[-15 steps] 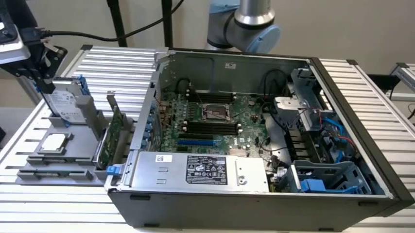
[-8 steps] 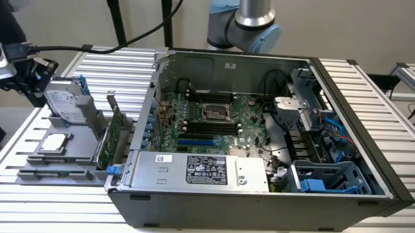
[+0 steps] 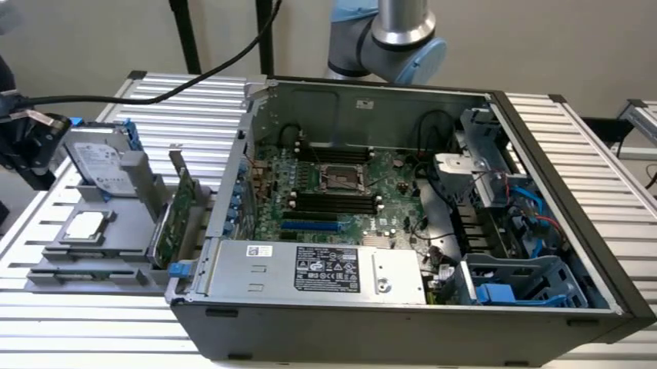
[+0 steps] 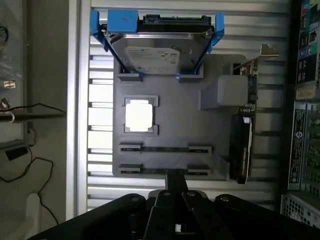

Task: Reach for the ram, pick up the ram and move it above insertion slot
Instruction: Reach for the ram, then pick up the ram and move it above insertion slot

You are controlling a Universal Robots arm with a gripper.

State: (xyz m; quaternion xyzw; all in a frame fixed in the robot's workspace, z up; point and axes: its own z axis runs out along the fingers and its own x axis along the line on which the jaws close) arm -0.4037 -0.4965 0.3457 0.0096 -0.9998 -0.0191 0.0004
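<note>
Two ram sticks lie edge-up in slots of a grey holder tray (image 4: 170, 100); one stick (image 4: 165, 148) sits beside the other (image 4: 150, 171). My gripper (image 4: 175, 182) hangs over the tray's edge by the nearer stick, its fingers drawn together with nothing between them. In the exterior view the gripper (image 3: 29, 146) is at the far left, above the tray (image 3: 61, 254). The motherboard's black ram slots (image 3: 331, 202) lie inside the open computer case (image 3: 411, 307), beside the processor socket (image 3: 337, 177).
The tray also carries a hard drive in a blue frame (image 4: 157, 47), a processor chip (image 4: 138, 115) and an upright expansion card (image 4: 242, 145). A black cable (image 3: 154, 88) runs across the slatted table. The case's metal walls and drive cages (image 3: 513, 280) ring the motherboard.
</note>
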